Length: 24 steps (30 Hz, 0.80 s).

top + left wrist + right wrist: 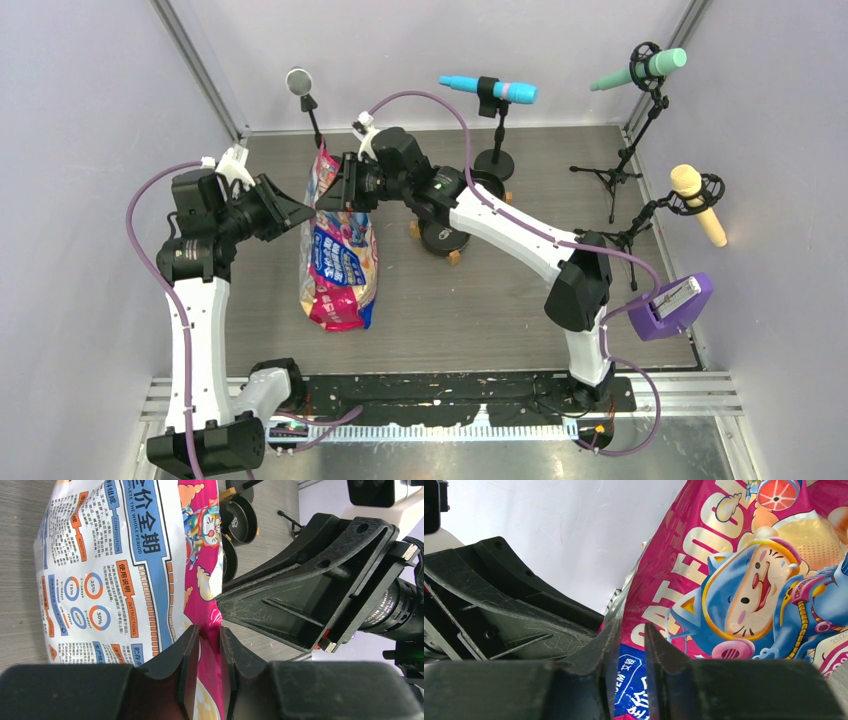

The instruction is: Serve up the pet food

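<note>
The glossy pink-and-blue pet food bag [340, 262] stands on the table, leaning away, with its top near the two grippers. No kibble shows; it is hidden inside the bag. My left gripper [308, 212] is shut on the bag's pink side edge [207, 605], which fills the narrow gap between its fingers [210, 635]. My right gripper [335, 195] comes from the other side and is shut on the bag's upper edge [684, 570], with the bag between its fingertips [631, 630]. The two grippers face each other closely.
Two small black bowls with tan feet [443, 238] [490, 185] stand just right of the bag, under the right arm, and show in the left wrist view [243, 520]. Microphones on stands [500, 150] [625, 165] line the back and right. A purple device [672, 305] sits at the right edge.
</note>
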Available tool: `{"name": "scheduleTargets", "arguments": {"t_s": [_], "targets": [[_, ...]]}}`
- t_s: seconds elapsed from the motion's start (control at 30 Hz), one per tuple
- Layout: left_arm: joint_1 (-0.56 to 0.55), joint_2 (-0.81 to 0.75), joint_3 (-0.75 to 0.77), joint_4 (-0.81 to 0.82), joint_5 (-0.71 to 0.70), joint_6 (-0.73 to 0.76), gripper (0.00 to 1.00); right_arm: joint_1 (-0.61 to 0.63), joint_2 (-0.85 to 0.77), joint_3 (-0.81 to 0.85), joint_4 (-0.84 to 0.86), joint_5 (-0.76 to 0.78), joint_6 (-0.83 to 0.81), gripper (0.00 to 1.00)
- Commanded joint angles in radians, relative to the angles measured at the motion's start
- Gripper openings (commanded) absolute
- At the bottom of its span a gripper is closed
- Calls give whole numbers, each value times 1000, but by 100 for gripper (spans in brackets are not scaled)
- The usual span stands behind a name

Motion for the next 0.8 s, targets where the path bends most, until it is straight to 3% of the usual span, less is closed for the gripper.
{"name": "scheduleTargets", "arguments": {"t_s": [0.0,0.13,0.27,0.43,0.57,0.77], "targets": [[6,0,-5,40,4,16,19,7,-31,-6,10,5,-20,31],[6,-1,-1,16,-27,41,11,7,-40,-13,32,-4,-14,37],[6,-9,8,-1,-31,52,0,7,-33,-6,42,-3,-3,37],[6,-21,23,-18,-35,52,0,7,-12,-6,45,-10,29,31],[6,-23,31,-25,-34,50,23,7,-12,-19,73,-15,48,24],[7,-26,30,5,-8,40,43,7,-19,-33,108,-23,71,6]]}}
